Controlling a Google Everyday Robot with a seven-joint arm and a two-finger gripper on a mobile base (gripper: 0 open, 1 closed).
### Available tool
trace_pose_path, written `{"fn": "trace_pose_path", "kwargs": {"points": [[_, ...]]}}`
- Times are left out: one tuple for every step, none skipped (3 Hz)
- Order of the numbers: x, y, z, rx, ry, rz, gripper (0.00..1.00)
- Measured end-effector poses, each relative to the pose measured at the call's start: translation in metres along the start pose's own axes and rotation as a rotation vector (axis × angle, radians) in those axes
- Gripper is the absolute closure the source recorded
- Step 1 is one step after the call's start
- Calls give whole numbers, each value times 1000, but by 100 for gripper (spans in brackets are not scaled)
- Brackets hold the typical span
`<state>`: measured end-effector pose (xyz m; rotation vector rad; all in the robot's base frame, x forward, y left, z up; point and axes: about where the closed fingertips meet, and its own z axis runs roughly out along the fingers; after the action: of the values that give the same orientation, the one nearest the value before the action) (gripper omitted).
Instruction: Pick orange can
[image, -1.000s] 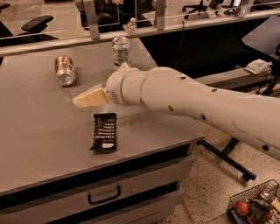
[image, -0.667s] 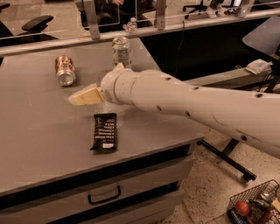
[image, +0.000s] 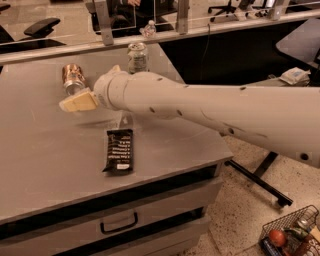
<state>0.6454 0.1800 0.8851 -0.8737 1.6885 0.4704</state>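
"Orange can first; how would it have handled?"

"Light and thin-walled, I judged; stiff enough for a moderate squeeze, but easy to dent; the shiny metal looked slippery, and being round it could roll if nudged; it seemed to lie on its side, silver end towards the camera."

"Where would you have taken hold?"

"Across the middle of the copper body, on opposite sides of the curve; not at the ends."

"And where did it sit?"

"Towards the far left of the grey surface; the gripper hovered just on the near side of it, pointing left, very close to the can's near end; touching or apart, I could not tell; nor could I tell whether the gripper was wide or narrow, though it held nothing that showed."

"What else was near?"

"A white-and-green can stood upright to the right of the orange one; a black snack bar lay nearer the front edge, well apart."
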Motion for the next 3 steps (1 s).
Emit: {"fn": "trace_pose_path", "kwargs": {"points": [[-5, 4, 20, -14, -4, 4, 0], [-3, 6, 39, -4, -1, 20, 0], [-1, 6, 57, 19, 0, 33, 0]]}}
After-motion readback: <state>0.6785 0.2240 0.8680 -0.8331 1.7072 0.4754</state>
